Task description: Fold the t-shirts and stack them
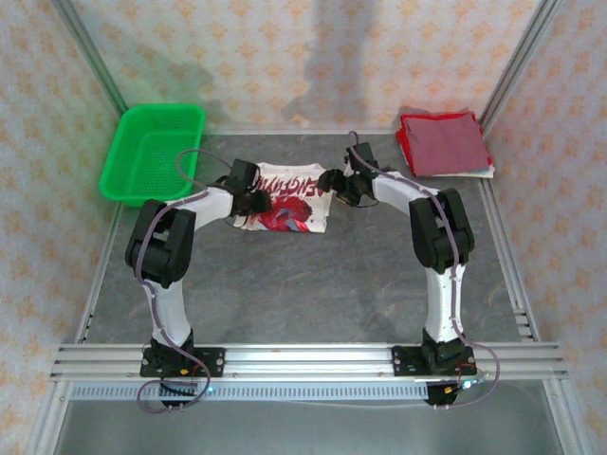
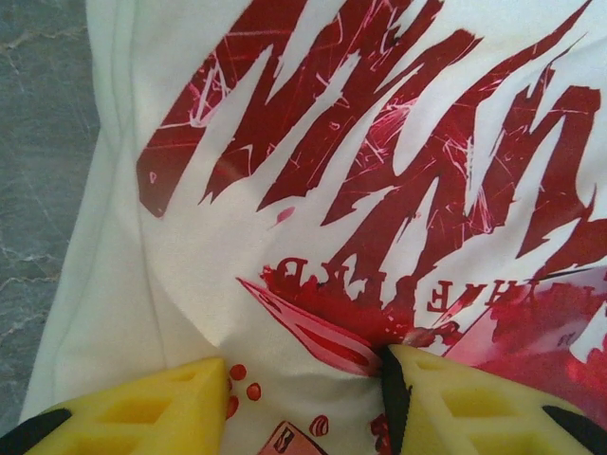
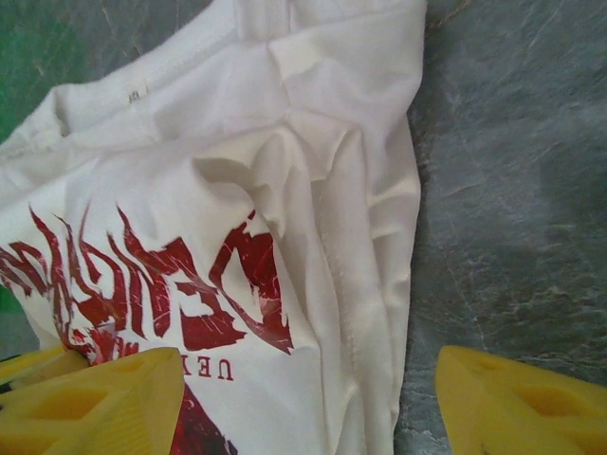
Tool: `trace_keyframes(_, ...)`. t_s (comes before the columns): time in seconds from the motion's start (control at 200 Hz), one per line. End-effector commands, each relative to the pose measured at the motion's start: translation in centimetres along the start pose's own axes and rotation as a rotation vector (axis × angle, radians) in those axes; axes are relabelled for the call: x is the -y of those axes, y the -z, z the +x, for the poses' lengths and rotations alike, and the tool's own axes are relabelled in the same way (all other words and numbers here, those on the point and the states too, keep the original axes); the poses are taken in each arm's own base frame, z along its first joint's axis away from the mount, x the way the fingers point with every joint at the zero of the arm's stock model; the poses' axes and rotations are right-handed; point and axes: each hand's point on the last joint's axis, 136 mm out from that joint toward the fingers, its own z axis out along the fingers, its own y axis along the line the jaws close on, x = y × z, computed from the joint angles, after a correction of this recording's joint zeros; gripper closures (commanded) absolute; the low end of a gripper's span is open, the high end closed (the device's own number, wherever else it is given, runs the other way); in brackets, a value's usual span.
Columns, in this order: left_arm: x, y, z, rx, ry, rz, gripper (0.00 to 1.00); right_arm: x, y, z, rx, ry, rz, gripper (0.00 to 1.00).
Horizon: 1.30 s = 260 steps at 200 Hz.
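Note:
A white t-shirt [image 1: 289, 199] with red lettering lies folded at the middle back of the table, print up. My left gripper [image 1: 252, 197] is at its left edge. In the left wrist view its yellow fingers [image 2: 142, 408] press into the shirt [image 2: 332, 142], and nothing is pinched in the left gripper [image 2: 305, 374]. My right gripper [image 1: 339, 185] sits at the shirt's right edge, open. In the right wrist view the right gripper [image 3: 311, 370] straddles the shirt's hem [image 3: 313, 190], one finger over cloth, the other over bare table. A dark red t-shirt [image 1: 444, 142] lies folded at the back right.
A green mesh basket [image 1: 152, 152] stands at the back left, close to the left arm's elbow. Metal frame rails run along both sides of the grey table [image 1: 303, 284]. Open tabletop lies between the shirt and the arm bases.

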Motion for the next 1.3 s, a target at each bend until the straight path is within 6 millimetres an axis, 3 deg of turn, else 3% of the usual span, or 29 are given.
trace_keyframes(0.0,-1.3,-0.9,1.6,-0.032,0.006,-0.043,0.53,-0.5,-1.3,1.2,-0.032,0.040,0.010,0.29)
trace_keyframes(0.24,-1.5,-0.7,2.3,-0.035,0.019,-0.033,0.53,-1.3,-3.1,2.2,-0.057,0.063,-0.002,0.28)
trace_keyframes(0.45,-1.1,-0.6,2.1,-0.029,0.026,-0.016,0.53,-2.6,-4.9,3.3,-0.071,0.076,-0.016,0.38)
trace_keyframes(0.601,-0.9,-0.4,2.0,-0.021,0.032,-0.001,0.53,-2.8,-6.6,3.5,-0.078,0.048,-0.029,0.52)
trace_keyframes(0.771,-1.1,-0.2,2.0,-0.016,0.034,-0.013,0.52,-3.0,-7.0,2.5,-0.037,0.019,-0.049,0.77)
trace_keyframes(0.931,-0.3,3.9,-0.5,0.105,0.071,0.019,0.43,-2.5,-5.9,0.9,-0.013,0.014,-0.049,1.00)
trace_keyframes(1.091,0.5,9.7,-2.5,0.250,0.120,0.076,0.36,-1.9,-3.5,-1.2,-0.018,0.102,-0.064,1.00)
trace_keyframes(1.296,1.6,16.0,-2.5,0.353,0.068,0.125,0.31,0.6,2.7,-5.7,-0.026,0.331,0.067,1.00)
